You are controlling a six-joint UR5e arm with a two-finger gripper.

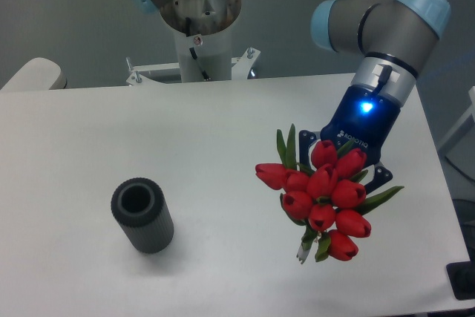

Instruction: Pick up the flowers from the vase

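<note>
The flowers (pixel 320 194), a bunch of red tulip buds with green leaves, hang over the right side of the table (pixel 208 154), well apart from the vase (pixel 142 215). The buds face the camera and hide most of the stems; a short stub of cut stems pokes out at the near, lower end of the bunch. Two long leaves stand up at its far left edge and one leaf points out to the right.

The gripper (pixel 347 155) sits right behind the bunch on its far right side. Its dark body with a lit blue light shows above the buds, and parts of its fingers show at the left and right of them. The bunch covers the fingertips, so whether the pincer is clamped on the stems cannot be told, though the bunch seems to hang from it.

The vase stands upright on the near left part of the table, its round hole open and with nothing in it.

The arm's base (pixel 199 20) stands at the far edge of the table.
</note>
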